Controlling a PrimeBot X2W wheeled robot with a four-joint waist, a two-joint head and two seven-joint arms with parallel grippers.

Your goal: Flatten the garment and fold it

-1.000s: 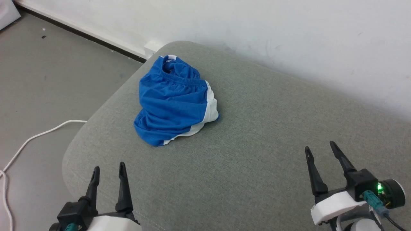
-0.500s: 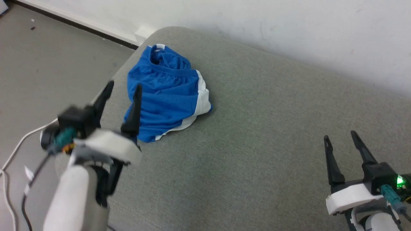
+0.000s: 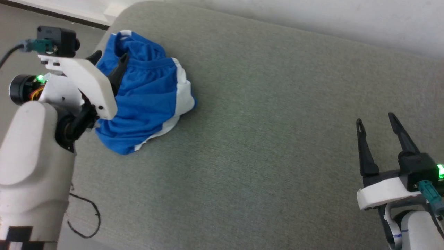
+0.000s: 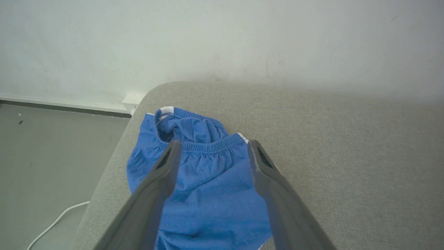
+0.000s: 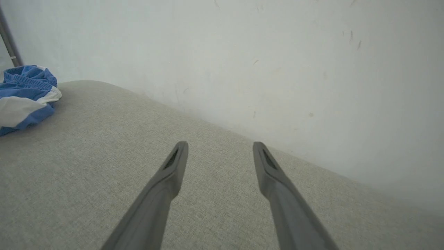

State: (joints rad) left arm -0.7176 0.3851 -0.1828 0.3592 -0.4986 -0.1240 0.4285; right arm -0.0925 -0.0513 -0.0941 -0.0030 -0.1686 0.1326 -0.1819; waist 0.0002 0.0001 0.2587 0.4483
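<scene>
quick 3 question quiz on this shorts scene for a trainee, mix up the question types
1. Which is nearer the garment: the left pincer or the right pincer?
2. True or false: the left pincer is shut on the garment.
3. The garment lies: A) crumpled near a corner of the grey cushion; B) folded flat in the middle; C) on the floor.

Key: 1. the left pincer; 2. false, its jaws stand open; 3. A.
</scene>
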